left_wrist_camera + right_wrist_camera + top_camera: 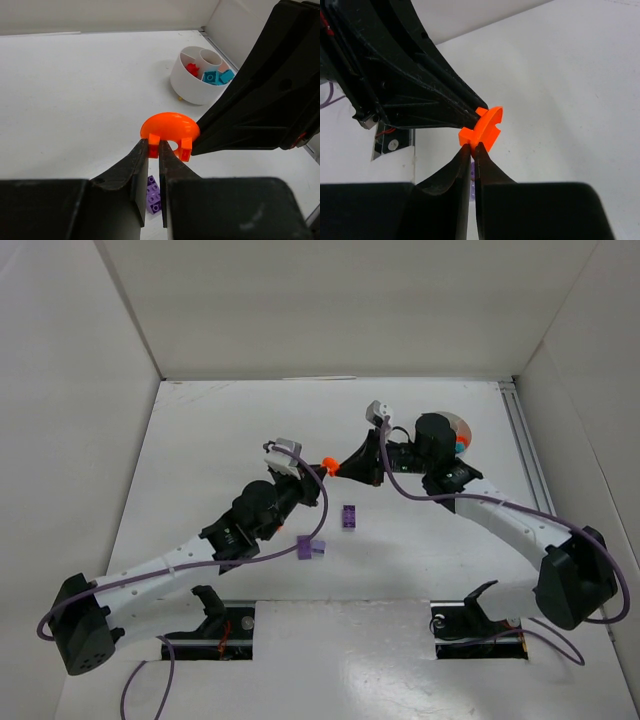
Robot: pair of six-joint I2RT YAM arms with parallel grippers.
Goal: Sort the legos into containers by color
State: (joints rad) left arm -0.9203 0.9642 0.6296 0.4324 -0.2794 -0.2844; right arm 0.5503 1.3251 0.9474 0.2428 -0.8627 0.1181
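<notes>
I observe the orange lego [326,465] held clear above the desk [220,440], near its centre, with both arms meeting on it. It is a curved piece with two small tabs on one edge.

The left gripper [157,150] has its jaws closed on one of those tabs, as the left wrist view shows. The right gripper [472,146] has its jaws closed on the opposite edge of the same piece, as the right wrist view shows. The two grippers face each other tip to tip across the piece.

From the top view, one purple lego [348,517] lies on the desk at 5 o'clock from the orange lego. A second purple lego [311,548] lies at 6 o'clock, beside the left arm's forearm.

The dish [186,82] stands at 2 o'clock from the orange lego, partly hidden by the right arm in the top view. In the left wrist view I note a red lego [191,67] in one compartment and teal legos [217,76] in the next.
</notes>
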